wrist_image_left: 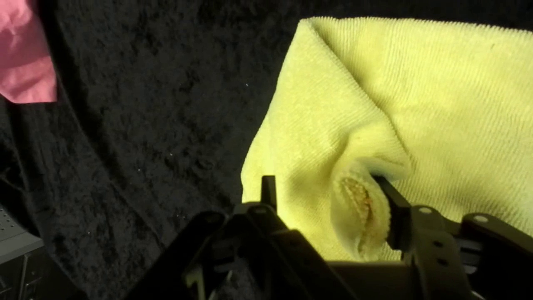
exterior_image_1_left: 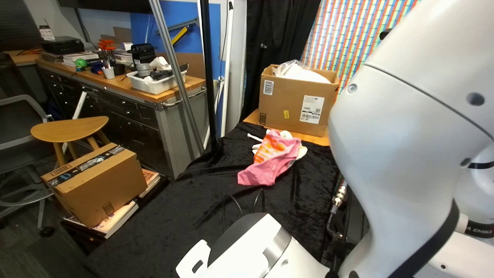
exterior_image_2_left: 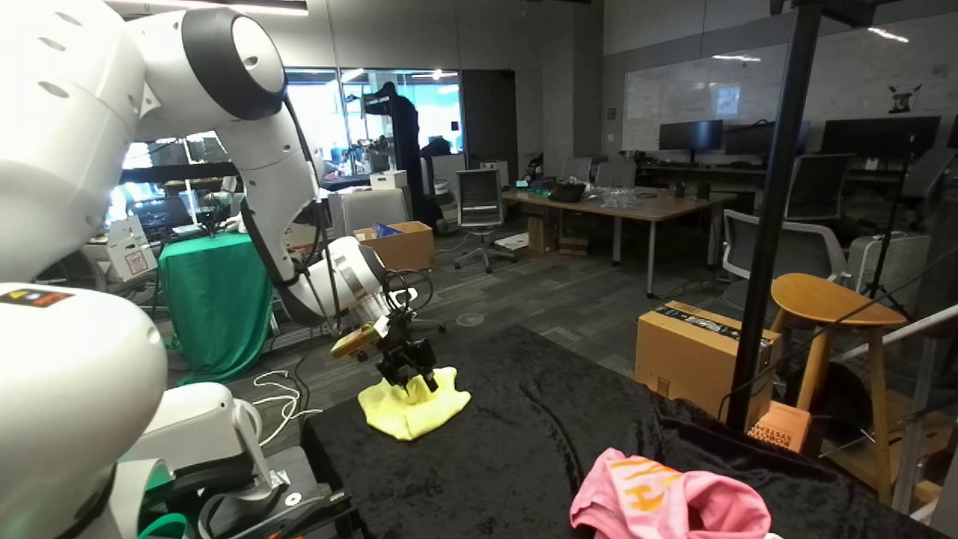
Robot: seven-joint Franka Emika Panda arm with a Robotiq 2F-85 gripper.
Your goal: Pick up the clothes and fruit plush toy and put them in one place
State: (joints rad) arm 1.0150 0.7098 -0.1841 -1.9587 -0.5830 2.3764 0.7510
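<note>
A yellow ribbed cloth [exterior_image_2_left: 441, 412] lies on the black-covered table under my gripper [exterior_image_2_left: 420, 388]; it also fills the right of the wrist view [wrist_image_left: 449, 104]. In the wrist view, my gripper [wrist_image_left: 324, 179] is open, its fingers around a raised fold of this cloth. The fold touches or nearly touches the right finger; a gap separates it from the left finger. A pink garment with orange print [exterior_image_1_left: 270, 166] lies in a heap away from the gripper, also in an exterior view [exterior_image_2_left: 666, 501] and the wrist view [wrist_image_left: 27, 62]. White cloth [exterior_image_1_left: 301, 151] shows beneath it. No fruit plush toy can be made out.
A large cardboard box [exterior_image_1_left: 293, 104] stands at the table's end behind the pink garment. A black upright post [exterior_image_2_left: 771, 224] rises beside the table edge. Another cardboard box [exterior_image_2_left: 696, 359] and a wooden stool [exterior_image_2_left: 831, 299] stand beside the table. Black cloth [exterior_image_2_left: 509, 449] covers the table.
</note>
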